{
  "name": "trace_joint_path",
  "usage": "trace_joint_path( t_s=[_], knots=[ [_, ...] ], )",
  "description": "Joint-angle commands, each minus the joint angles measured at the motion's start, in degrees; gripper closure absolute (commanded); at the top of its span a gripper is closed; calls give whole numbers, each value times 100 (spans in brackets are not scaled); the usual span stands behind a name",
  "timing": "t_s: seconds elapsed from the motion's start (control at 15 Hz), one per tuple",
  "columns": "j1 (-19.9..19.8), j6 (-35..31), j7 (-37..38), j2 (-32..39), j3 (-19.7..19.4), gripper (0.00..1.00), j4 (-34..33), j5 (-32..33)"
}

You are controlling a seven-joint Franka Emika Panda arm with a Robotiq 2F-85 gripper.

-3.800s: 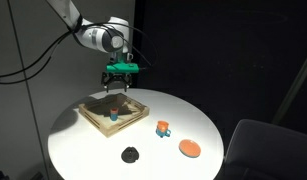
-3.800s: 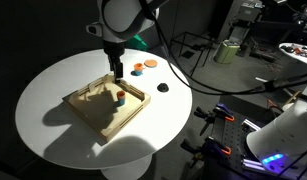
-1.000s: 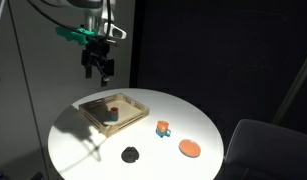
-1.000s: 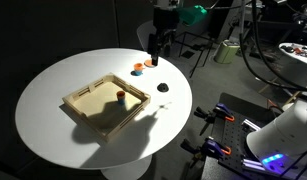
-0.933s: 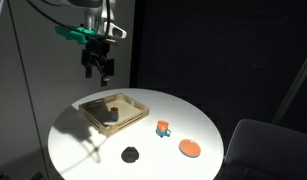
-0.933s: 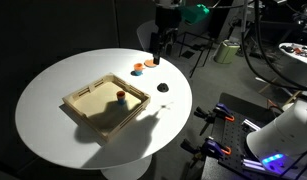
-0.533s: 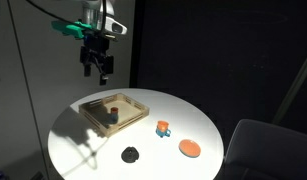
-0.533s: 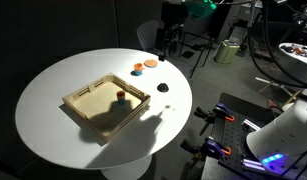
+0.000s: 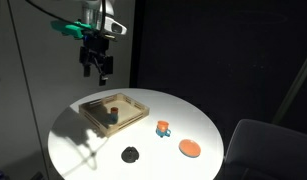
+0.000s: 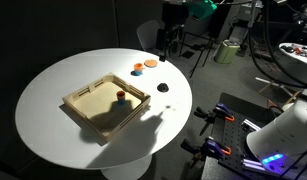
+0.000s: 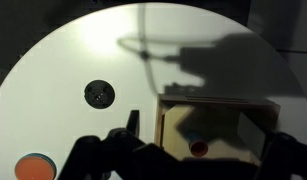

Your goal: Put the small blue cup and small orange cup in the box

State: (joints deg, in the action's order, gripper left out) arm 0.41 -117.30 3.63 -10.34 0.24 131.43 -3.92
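The table (image 9: 208, 125) is a smooth white round top, brightly lit, with hard shadows falling across it. On it sits the box (image 9: 90, 117), a shallow square tray of pale wood with low straight walls, set cornerwise in both exterior views (image 10: 80, 118); in the wrist view the arm casts the inside into shade. The blue cup (image 9: 111, 113) stands inside the box near the middle, tiny and round, showing a reddish top (image 10: 120, 97) (image 11: 198, 148). The orange cup (image 9: 163, 128) is outside the box on the bare table, well apart from it (image 10: 138, 71). Near it lies a flat orange disc (image 9: 190, 148) (image 10: 149, 65) (image 11: 33, 168), and a small black round lump (image 9: 130, 154) rests alone on the white surface (image 10: 162, 88) (image 11: 98, 94).

The gripper (image 9: 97, 70) (image 10: 165, 48) hangs high above the table, near the box. Its dark fingers (image 9: 105, 68) point down, parted, with nothing between them.

3.8 seconds ago the gripper was lower, but still well above the box; since then it has risen and swung aside. Over the last half second it has barely shifted. The blue cup sits in the box as it did then, and the orange cup, disc and lump lie where they were
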Motion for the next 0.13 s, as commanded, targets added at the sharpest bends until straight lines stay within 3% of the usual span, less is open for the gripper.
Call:
trace_joint_path(
  t_s=[0.0,0.07],
  knots=[
    [-8,12,-2,1,7,0,-9,0],
    [-8,12,-2,1,7,0,-8,0]
  ],
)
